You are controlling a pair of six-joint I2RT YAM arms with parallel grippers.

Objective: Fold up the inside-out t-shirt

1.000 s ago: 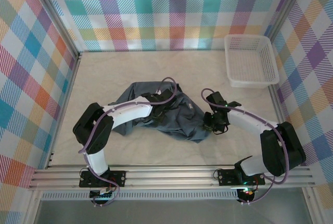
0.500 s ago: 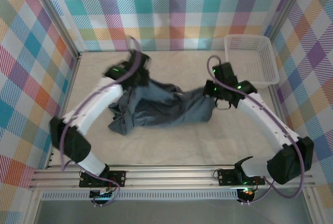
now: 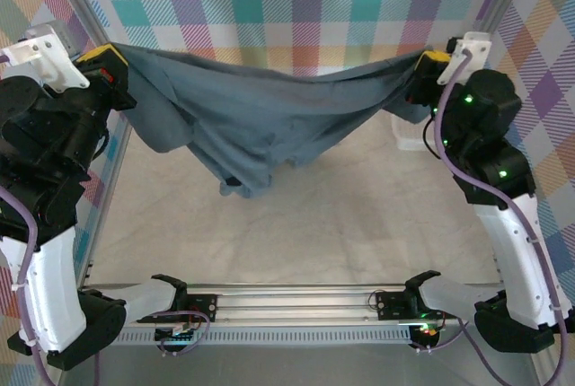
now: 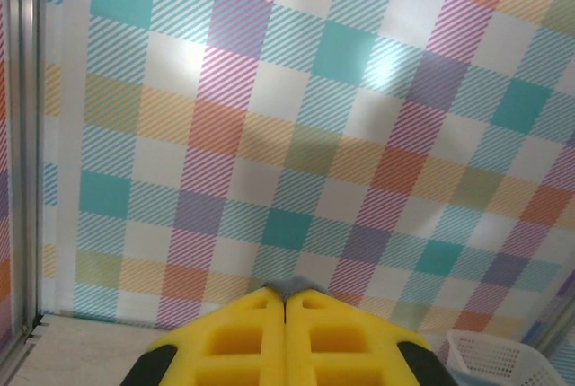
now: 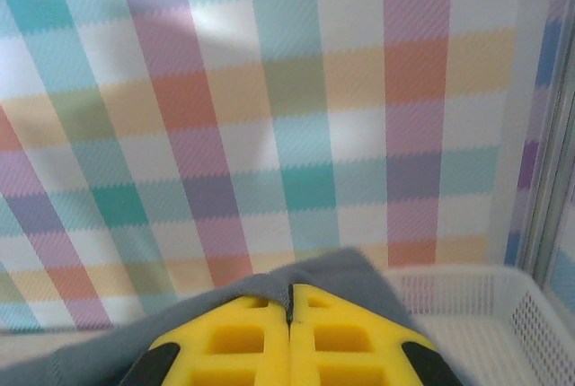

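1. The inside-out t-shirt [image 3: 269,108] is held clear of the surface [image 3: 296,224]. It is strung across the upper part of the top view between the two raised arms, in front of the plaid back wall [image 3: 296,9].
2. The left pincer [image 3: 110,61] is pressed together on one edge of the cloth at the upper left of the frame. In the left wrist view a grey sliver is seen nipped between the yellow fingers [image 4: 243,341].
3. The right pincer [image 3: 428,67] is pinched on the opposite edge at the upper right. In the right wrist view grey fabric is bunched around its tips, with the white mesh basket [image 5: 467,314] at the lower right.
4. The garment is judged to be held high and wide so that it is pulled open and its creases fall out before it is laid flat for folding.
5. The long axis is run left to right across the frame, nearly level. The top edge is sagged in the middle, and the loose bulk is hung downward, lowest left of centre.
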